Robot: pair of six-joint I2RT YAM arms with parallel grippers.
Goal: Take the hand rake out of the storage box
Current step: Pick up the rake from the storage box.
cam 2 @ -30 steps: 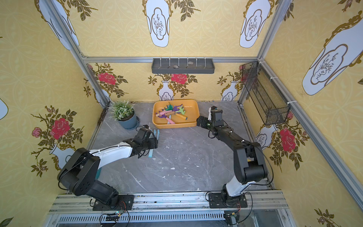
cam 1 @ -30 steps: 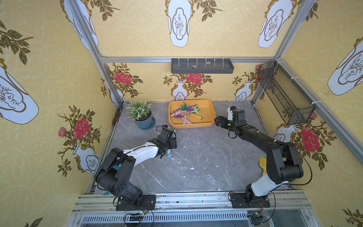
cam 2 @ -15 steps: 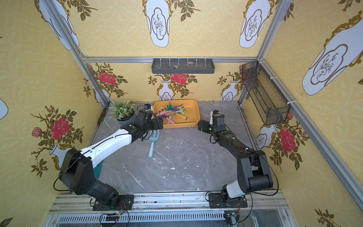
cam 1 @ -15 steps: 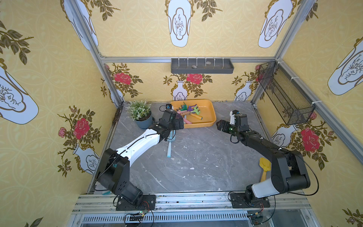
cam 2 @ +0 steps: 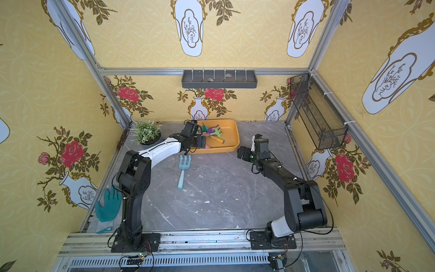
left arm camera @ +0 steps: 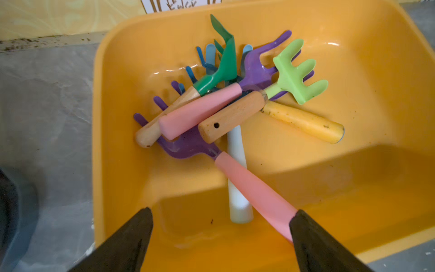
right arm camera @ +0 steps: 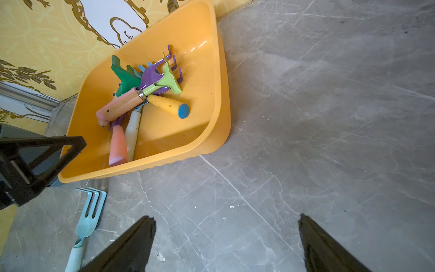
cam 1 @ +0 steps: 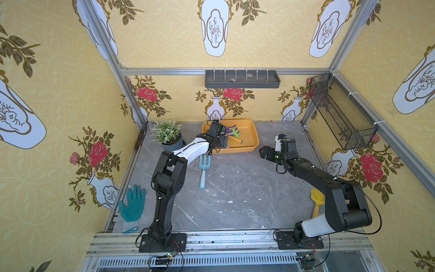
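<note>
We see the shallow orange-yellow plastic storage box [cam 1: 255, 142] with rounded corners sitting at the back of the grey marble-patterned tabletop [cam 1: 235, 188], close to the rear wall. Inside it lies a crossed heap of hand rakes. Among them are a purple metal rake with a pink handle [left arm camera: 254, 194], a light-green rake with a wooden handle [left arm camera: 294, 73] and a dark-green rake with a paler wooden handle [left arm camera: 226, 63]. A yellow handle [left arm camera: 303, 121] and a white handle [left arm camera: 235, 143] also show, their heads buried. One light-blue hand rake [cam 1: 203, 168] lies outside the box, flat on the tabletop just in front of its near wall, tines toward the box. The left gripper [left arm camera: 222, 213] hangs over the near-left part of the box, its jaws wide apart with nothing clamped. The pink handle's end runs in beside one finger [left arm camera: 313, 240], and we cannot tell whether they touch. The right gripper [right arm camera: 226, 219] hovers above bare tabletop to the right of the box, its jaws likewise spread and empty. A small green potted plant [cam 1: 167, 131] stands left of the box. A teal glove [cam 1: 132, 205] lies at the left edge, and a yellow trowel [cam 1: 316, 200] lies beside the right arm.
</note>
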